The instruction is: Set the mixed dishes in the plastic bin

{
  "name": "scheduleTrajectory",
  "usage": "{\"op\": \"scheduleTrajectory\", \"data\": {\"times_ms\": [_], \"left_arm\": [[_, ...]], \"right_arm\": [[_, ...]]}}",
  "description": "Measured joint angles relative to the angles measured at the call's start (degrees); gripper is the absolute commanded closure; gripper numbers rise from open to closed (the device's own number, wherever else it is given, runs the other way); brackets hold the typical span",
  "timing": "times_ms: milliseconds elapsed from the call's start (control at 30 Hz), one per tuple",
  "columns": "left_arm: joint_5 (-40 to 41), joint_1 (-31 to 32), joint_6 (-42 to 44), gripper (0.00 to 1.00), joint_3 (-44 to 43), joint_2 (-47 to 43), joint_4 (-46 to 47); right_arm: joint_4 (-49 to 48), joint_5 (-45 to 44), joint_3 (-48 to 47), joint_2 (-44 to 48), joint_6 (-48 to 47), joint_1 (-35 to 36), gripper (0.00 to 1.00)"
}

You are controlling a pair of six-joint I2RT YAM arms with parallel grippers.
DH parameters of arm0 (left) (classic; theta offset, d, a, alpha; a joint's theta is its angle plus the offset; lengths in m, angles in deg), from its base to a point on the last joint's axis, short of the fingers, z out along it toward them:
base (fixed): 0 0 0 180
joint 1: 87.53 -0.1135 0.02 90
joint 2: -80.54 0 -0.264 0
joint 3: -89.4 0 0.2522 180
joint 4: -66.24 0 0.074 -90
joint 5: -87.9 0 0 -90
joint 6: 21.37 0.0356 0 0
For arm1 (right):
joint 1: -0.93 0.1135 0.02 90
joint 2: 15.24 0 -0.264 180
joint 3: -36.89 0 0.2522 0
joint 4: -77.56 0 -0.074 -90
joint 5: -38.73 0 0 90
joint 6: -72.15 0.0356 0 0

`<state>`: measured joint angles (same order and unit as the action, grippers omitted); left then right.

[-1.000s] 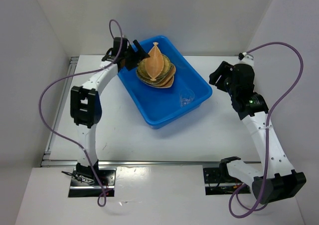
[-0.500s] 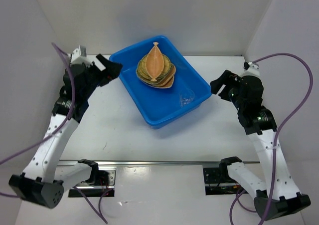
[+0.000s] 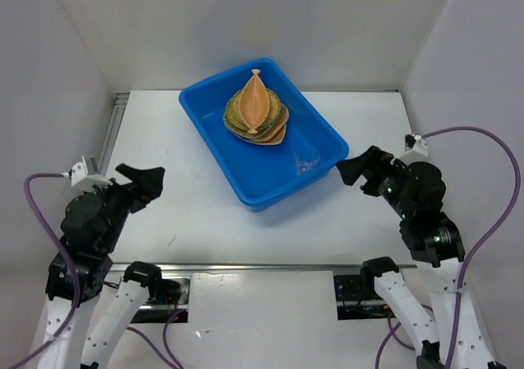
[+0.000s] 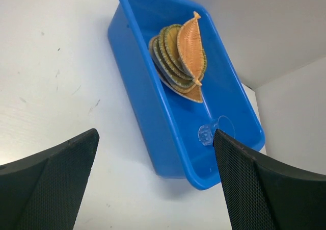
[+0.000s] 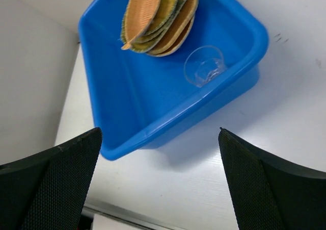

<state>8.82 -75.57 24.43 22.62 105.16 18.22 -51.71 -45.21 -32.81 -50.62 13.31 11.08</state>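
Observation:
The blue plastic bin (image 3: 217, 160) stands at the table's back centre. Inside it lies a stack of woven bamboo trays (image 3: 255, 114) with a leaf-shaped one on top, and a small clear cup (image 3: 305, 163) near the bin's right end. The stack (image 4: 179, 54) and the cup (image 4: 210, 132) show in the left wrist view, and in the right wrist view the stack (image 5: 155, 16) and cup (image 5: 204, 67) show too. My left gripper (image 3: 146, 182) is open and empty at the near left, far from the bin. My right gripper (image 3: 354, 168) is open and empty just right of the bin's right corner.
White walls enclose the table on the left, back and right. A metal rail (image 3: 246, 267) runs along the near edge by the arm bases. Purple cables loop beside both arms.
My left arm has pulled back from the bin's far left corner to the near left. My right arm has drawn back toward the near side. The bin's contents have not moved.

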Motion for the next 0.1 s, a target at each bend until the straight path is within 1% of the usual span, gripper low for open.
{"op": "scheduleTrajectory", "data": {"times_ms": [100], "left_arm": [[0.3, -0.1, -0.9, 0.0, 1.2, -2.1, -3.0]], "right_arm": [[0.4, 2.0, 2.3, 3.8, 2.1, 0.0, 0.0]]}}
